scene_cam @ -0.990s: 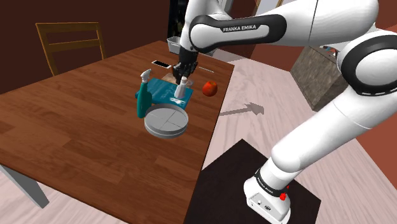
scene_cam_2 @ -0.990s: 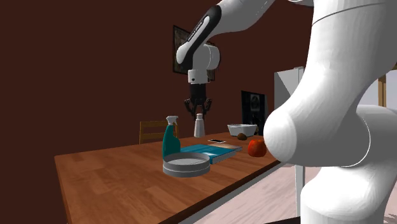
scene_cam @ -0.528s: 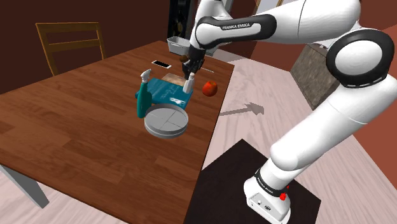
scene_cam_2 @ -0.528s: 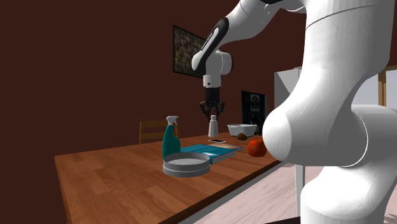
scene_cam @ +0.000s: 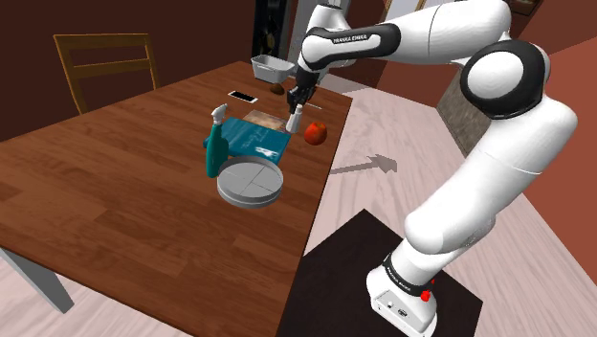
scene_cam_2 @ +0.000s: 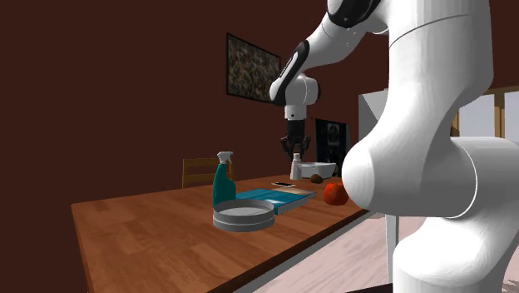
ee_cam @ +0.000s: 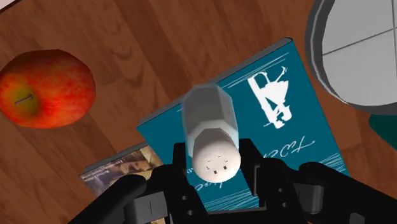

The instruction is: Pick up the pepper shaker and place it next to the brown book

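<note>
aloft, the black gripper point(ee_cam: 216, 167) clamps a white pepper shaker point(ee_cam: 211, 121) above the wooden table point(ee_cam: 146, 57), over a teal book point(ee_cam: 280, 121) that hides most of the brown book point(ee_cam: 118, 170), an apple point(ee_cam: 46, 89) nearby and a grey plate point(ee_cam: 356, 51) cut off by the frame.

Soft, even light; edges are rendering crisp.
A faint grey shadow point(scene_cam: 364, 166) is falling on the pale floor point(scene_cam: 383, 206); the desk point(scene_cam: 115, 191) is showing mild sheen; the second exterior view is looking dimmer.
</note>
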Motion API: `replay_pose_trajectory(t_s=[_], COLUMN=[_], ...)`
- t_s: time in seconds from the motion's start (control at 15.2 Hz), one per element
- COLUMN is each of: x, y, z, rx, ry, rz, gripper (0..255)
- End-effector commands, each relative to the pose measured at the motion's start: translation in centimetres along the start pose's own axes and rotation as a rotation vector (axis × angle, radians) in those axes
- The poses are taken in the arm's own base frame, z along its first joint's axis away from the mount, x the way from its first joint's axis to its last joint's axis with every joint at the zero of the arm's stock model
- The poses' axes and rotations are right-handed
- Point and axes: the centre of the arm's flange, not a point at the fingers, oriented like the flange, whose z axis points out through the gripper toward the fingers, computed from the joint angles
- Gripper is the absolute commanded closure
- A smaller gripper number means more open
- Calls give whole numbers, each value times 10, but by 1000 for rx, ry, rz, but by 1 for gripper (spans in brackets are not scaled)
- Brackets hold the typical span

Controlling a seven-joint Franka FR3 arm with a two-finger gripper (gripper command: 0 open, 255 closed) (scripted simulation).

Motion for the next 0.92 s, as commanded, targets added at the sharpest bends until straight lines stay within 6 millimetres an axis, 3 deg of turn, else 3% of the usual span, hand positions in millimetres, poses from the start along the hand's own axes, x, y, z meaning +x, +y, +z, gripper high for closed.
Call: replay_pose_trajectory(t_s=[0.0,0.86], x=[7,53], y=[27,188], z=[7,47], rx=[-1,-1], ry=[0,0], rz=[-1,-1], gripper=[255,255])
